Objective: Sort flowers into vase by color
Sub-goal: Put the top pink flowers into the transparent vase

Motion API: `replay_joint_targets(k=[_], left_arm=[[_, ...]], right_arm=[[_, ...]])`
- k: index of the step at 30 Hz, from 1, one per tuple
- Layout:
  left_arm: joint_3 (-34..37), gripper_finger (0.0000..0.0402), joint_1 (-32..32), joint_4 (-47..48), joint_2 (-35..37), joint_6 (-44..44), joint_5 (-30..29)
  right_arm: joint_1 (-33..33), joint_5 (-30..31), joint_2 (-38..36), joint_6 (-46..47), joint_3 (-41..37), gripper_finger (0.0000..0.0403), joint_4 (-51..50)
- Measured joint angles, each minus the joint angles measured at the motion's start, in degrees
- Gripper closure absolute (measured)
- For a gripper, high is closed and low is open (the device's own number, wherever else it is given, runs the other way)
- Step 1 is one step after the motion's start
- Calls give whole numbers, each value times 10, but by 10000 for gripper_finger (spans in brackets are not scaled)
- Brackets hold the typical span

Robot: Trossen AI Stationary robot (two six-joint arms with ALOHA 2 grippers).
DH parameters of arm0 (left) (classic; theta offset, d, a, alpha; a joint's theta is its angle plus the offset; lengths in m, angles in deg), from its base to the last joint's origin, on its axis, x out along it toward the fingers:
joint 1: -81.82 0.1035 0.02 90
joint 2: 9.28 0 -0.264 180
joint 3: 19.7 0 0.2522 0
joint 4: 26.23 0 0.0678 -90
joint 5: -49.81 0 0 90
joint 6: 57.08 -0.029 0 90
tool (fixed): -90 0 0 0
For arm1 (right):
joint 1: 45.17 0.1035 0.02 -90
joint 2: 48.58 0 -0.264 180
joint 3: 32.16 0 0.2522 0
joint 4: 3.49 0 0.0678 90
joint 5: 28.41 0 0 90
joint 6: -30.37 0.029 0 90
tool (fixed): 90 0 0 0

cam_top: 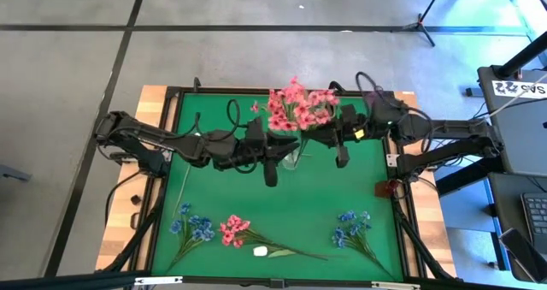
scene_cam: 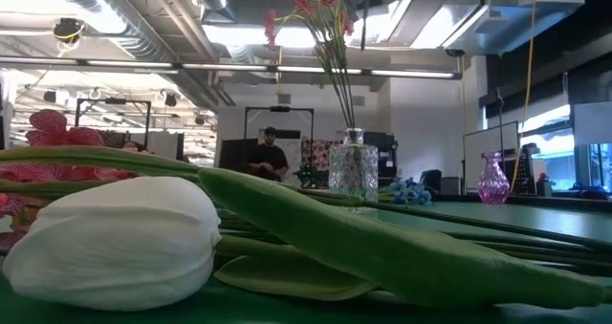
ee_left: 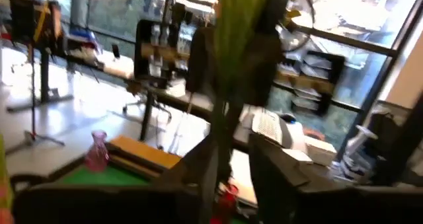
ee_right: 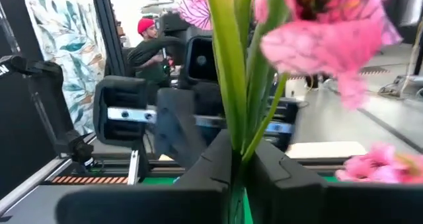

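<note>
Roughly halfway, judging by the layout.

Already in the clear cut-glass vase (scene_cam: pixel 354 166) at far centre of the green table mat (cam_top: pixel 214 196): a bunch of artificial pink-bloomed flowers (cam_top: pixel 297 106) on thin green stems. Too crowded for a stem count.

Left to sort, lying along the near edge:
- two sprigs of small blue blooms, one near left (cam_top: pixel 192 228), one near right (cam_top: pixel 352 228);
- one loose pink-bloomed sprig (cam_top: pixel 232 230) between them, left of centre;
- one white bud (cam_top: pixel 261 251) with long green leaves, just right of that pink sprig.

Three vases in all: the clear one, a red one, plus a small pink glass vase (scene_cam: pixel 493 179) at the right edge of the mat, with nothing in it as far as the low view shows.

Right gripper (ee_right: pixel 238 158): just right of the clear vase, fingers pressed together on several green stems (ee_right: pixel 228 65) with pink blooms above. Whether their feet sit in the vase, not visible.

Left gripper (ee_left: pixel 231 164): just left of the same vase, fingers parted, a stem running between them with a gap on one side, so apparently not clamped.
</note>
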Motion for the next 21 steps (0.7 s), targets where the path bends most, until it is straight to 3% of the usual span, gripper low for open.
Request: replay_joint_targets(k=[5,16,21], left_arm=[[0,275,-42,62,49,15,0],[0,261,-95,6,82,44,7],[0,260,-102,105,87,42,56]], right_arm=[[0,18,-39,-41,0,389,-8],[0,150,-65,-89,-1,394,-31],[0,151,-69,-76,-27,396,-11]])
